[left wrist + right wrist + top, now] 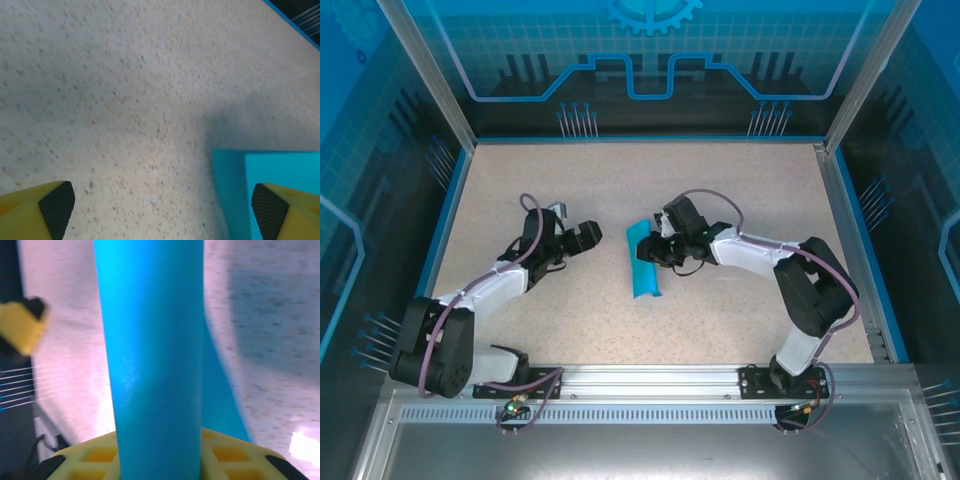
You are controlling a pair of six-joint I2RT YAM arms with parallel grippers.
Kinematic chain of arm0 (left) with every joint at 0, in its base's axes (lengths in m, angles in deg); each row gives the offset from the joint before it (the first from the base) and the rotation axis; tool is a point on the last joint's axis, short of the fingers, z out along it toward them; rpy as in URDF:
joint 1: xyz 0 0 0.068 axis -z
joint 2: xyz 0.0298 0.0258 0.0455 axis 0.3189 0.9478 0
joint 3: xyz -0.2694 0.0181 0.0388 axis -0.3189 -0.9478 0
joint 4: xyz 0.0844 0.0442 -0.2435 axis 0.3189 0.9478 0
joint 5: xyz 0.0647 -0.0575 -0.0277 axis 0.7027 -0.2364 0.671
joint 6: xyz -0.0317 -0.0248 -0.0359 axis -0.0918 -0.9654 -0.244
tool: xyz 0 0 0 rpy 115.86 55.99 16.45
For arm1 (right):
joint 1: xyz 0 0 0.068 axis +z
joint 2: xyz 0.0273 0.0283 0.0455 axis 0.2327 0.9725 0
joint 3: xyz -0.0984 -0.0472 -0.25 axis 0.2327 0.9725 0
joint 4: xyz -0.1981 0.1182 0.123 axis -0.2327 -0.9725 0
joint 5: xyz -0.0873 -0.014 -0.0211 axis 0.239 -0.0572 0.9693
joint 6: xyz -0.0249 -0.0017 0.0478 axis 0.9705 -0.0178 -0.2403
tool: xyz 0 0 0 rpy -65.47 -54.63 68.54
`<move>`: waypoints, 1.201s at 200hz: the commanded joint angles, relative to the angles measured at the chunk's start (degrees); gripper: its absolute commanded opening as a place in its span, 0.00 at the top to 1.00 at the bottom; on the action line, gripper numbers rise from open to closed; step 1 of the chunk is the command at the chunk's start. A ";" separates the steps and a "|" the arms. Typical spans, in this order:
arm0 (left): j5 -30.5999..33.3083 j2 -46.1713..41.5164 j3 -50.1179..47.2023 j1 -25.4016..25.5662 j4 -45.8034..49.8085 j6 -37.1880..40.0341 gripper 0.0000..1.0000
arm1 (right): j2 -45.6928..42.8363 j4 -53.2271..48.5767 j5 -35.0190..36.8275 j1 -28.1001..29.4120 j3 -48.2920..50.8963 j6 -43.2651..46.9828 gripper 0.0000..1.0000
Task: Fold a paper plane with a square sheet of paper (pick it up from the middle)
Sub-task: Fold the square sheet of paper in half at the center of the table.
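Observation:
The bright cyan square sheet of paper (644, 262) sits mid-table, bent up into a narrow strip running front to back. My right gripper (657, 250) reaches it from the right. In the right wrist view the paper (155, 350) rises as a broad band from between the yellow fingers (235, 455), which close on it from both sides. To the left of the sheet, my left gripper (590, 237) is open over bare table. Its own view shows dark pads (57, 202) set wide apart, with the paper's bent-up end beside the right fingertip.
The table top (620, 180) is speckled beige with a blue rim (450, 215) and metal posts at its corners. A yellow finger of the left gripper (20, 327) shows at the left edge of the right wrist view. Both arm bases sit on the near rail (650, 378).

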 commanded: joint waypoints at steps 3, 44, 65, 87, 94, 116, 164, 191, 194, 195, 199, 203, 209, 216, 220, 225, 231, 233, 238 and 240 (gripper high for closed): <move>-3.84 -2.20 -2.77 1.54 -2.48 -3.40 0.06 | -1.23 11.12 -7.20 -1.27 3.48 -5.05 0.69; -6.27 -3.30 -5.37 4.41 -4.54 -6.11 0.09 | 0.81 4.68 -3.29 -2.82 5.61 -0.71 0.69; -6.26 -3.57 -6.21 5.07 -4.50 -6.96 0.11 | 1.94 -0.86 1.05 -2.82 4.72 2.48 0.67; -6.08 -3.70 -6.73 5.34 -4.68 -7.11 0.12 | 3.29 -4.97 4.58 -2.74 3.30 3.88 0.62; -6.02 -3.74 -6.66 5.42 -4.89 -7.08 0.12 | 3.63 -7.01 6.15 -2.61 2.64 4.41 0.60; -5.92 -3.81 -6.58 5.70 -5.77 -6.60 0.12 | 4.16 -12.94 12.94 -1.44 -0.03 6.84 0.53; -6.35 -3.03 -6.06 6.32 -6.18 -6.06 0.11 | 4.25 -16.33 18.82 0.80 -2.13 7.81 0.42; -7.62 -2.60 -5.86 6.76 -6.30 -6.69 0.16 | 4.85 -17.51 20.56 0.92 -2.71 6.20 0.42; -7.79 -2.53 -5.87 6.76 -6.39 -6.81 0.17 | 4.84 -17.72 20.79 1.01 -2.84 6.06 0.42; -7.90 -2.52 -5.87 6.76 -6.41 -6.83 0.17 | 4.89 -17.76 20.91 1.03 -2.87 6.01 0.42; -8.13 -2.39 -5.87 6.76 -6.53 -6.92 0.19 | 5.04 -18.14 21.10 1.02 -3.08 5.71 0.43; -8.46 -2.18 -5.79 6.76 -6.75 -7.13 0.20 | 5.26 -18.41 21.30 1.01 -3.32 5.57 0.43; -9.10 -1.92 -5.74 6.78 -7.07 -7.42 0.23 | 5.46 -18.71 21.59 1.04 -3.59 5.56 0.43; -9.93 -1.37 -5.61 6.84 -7.71 -7.83 0.26 | 5.86 -19.00 21.74 1.04 -3.81 5.45 0.43; -10.53 -1.04 -5.61 6.85 -8.10 -8.11 0.28 | 6.12 -19.10 21.65 1.02 -3.98 5.33 0.43; -11.40 -0.50 -5.48 6.85 -8.77 -8.67 0.31 | 6.29 -19.33 21.60 1.03 -4.29 5.22 0.43; -12.79 0.31 -5.27 6.88 -9.62 -9.24 0.34 | 6.72 -19.44 21.31 1.03 -4.43 5.08 0.43; -13.28 0.59 -5.19 6.92 -10.05 -9.37 0.35 | 6.78 -19.46 21.26 1.04 -4.49 4.99 0.43; -14.49 1.37 -4.87 7.02 -10.86 -9.81 0.38 | 7.00 -19.53 21.21 1.04 -4.61 4.80 0.43; -14.87 1.62 -4.76 7.06 -11.17 -10.04 0.40 | 7.04 -19.59 21.19 1.04 -4.64 4.75 0.43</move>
